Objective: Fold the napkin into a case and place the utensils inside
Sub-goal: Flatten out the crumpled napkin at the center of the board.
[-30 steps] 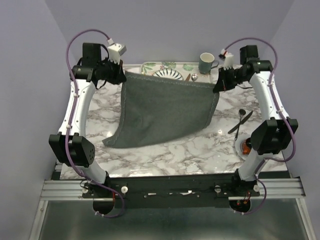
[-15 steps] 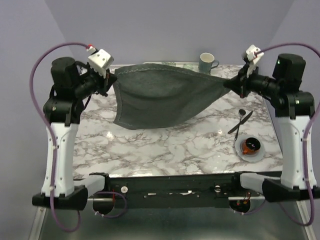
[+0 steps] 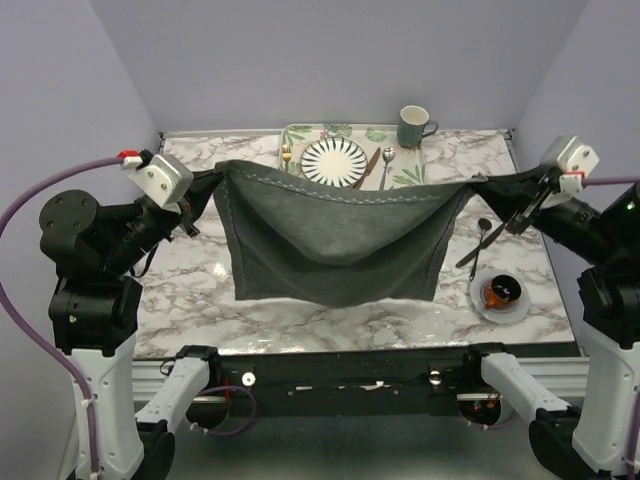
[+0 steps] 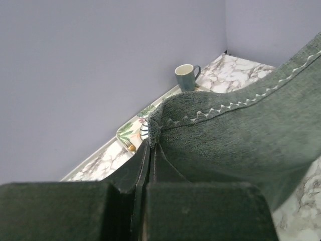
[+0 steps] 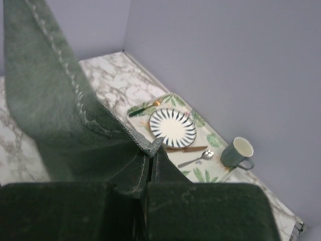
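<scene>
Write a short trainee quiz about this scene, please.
1. True or false: the dark grey cloth napkin lies flat on the marble table.
2. The left gripper and right gripper each clamp: A) a napkin corner, B) a fork, C) nothing.
3. Seen from above, on which side of the round striped plate lies the gold fork?
Key: 1 false; 2 A; 3 left.

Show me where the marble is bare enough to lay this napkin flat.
Bare marble runs left of the napkin and along the near edge below it. Crowded: the placemat with plate, cutlery and mug at the back; the dark spoon and saucer at right.
</scene>
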{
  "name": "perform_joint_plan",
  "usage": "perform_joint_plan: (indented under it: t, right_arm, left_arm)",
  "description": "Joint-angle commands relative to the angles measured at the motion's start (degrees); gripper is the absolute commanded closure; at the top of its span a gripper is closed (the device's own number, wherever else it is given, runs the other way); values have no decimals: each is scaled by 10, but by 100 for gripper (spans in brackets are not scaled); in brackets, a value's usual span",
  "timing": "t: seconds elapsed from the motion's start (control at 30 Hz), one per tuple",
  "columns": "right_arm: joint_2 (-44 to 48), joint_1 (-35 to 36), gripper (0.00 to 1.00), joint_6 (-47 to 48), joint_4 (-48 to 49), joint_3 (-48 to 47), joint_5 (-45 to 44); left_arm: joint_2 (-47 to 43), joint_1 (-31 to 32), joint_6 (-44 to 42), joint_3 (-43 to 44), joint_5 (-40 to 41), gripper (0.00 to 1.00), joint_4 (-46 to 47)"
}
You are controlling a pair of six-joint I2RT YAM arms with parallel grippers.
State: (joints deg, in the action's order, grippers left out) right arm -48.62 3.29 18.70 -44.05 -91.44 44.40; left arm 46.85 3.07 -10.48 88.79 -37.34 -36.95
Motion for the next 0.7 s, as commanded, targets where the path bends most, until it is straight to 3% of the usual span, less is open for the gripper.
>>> perform_joint_plan:
  t: [0.0,0.13,0.27,0.5,0.67]
  right_arm:
    - [-99,1,99,-51,16,-89,-65]
    - [-187,2,99,-47,-19,-139,-136]
    - [-252,2,99,-38,5,-76,-165]
    - [-381,2,99,-28,83,9,-204]
    - [-494,1,99,-31,99,-35,-189]
  left_arm:
    - [50,-3,79,34,21,100,14]
    - [121,-3,100,50,84,100,-10]
    - [163,-3,98,-4,122,100,-2]
    - [236,-4,87,-186,176,100,161]
    - [342,-7,78,-203,149,100,248]
